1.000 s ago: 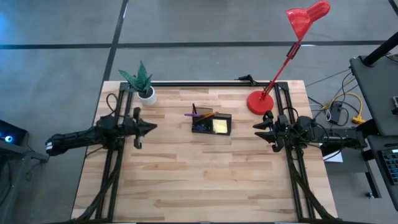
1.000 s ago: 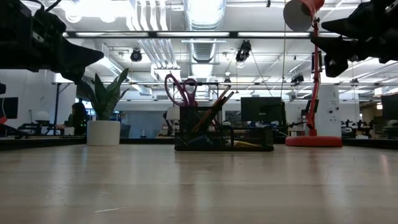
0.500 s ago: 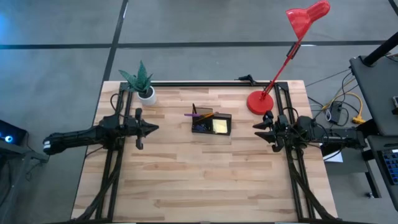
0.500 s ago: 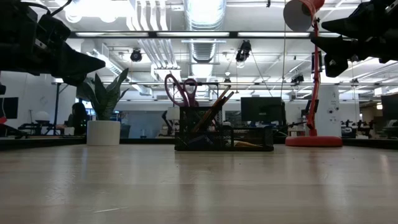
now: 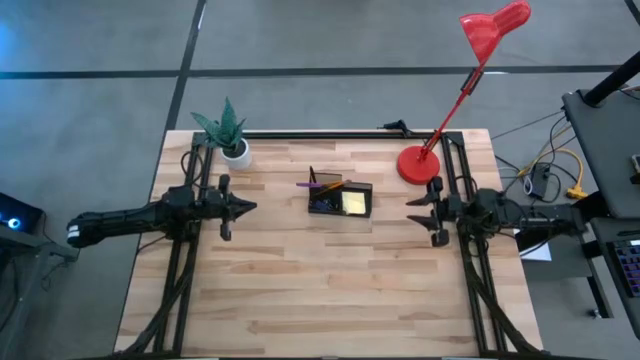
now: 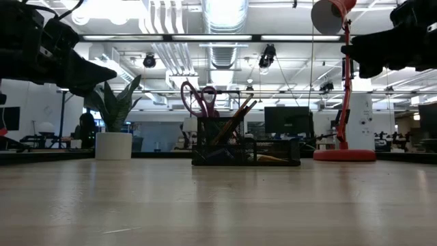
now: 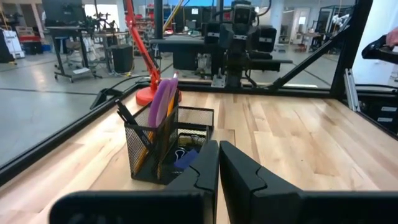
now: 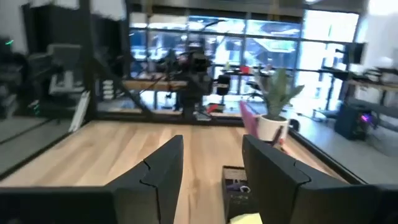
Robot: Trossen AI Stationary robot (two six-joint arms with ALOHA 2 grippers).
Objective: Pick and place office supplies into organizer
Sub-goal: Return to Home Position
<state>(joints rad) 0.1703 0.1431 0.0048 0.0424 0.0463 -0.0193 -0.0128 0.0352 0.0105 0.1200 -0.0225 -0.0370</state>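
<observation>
The black mesh organizer (image 5: 340,199) (image 6: 246,149) stands at the table's middle. Its taller part holds purple-handled scissors (image 6: 198,99) (image 7: 163,102), orange pencils (image 6: 239,113) and a dark pen. The yellow sticky-note pad (image 5: 354,203) lies in the low tray with small blue and black pieces. My left gripper (image 5: 250,207) (image 7: 219,149) hovers shut, left of the organizer and pointing at it. My right gripper (image 5: 418,215) (image 8: 212,149) hovers open on the organizer's right, facing it. Neither touches anything.
A potted green plant (image 5: 228,135) (image 6: 116,119) stands at the far left of the table. The red lamp's round base (image 5: 417,163) (image 6: 343,154) sits far right, just beyond my right gripper. Black frame rails run along both sides. Bare wood lies toward the near edge.
My left gripper has sunk a little, staying shut. My right gripper has sunk slightly and turned. The organizer and its contents have not moved.
</observation>
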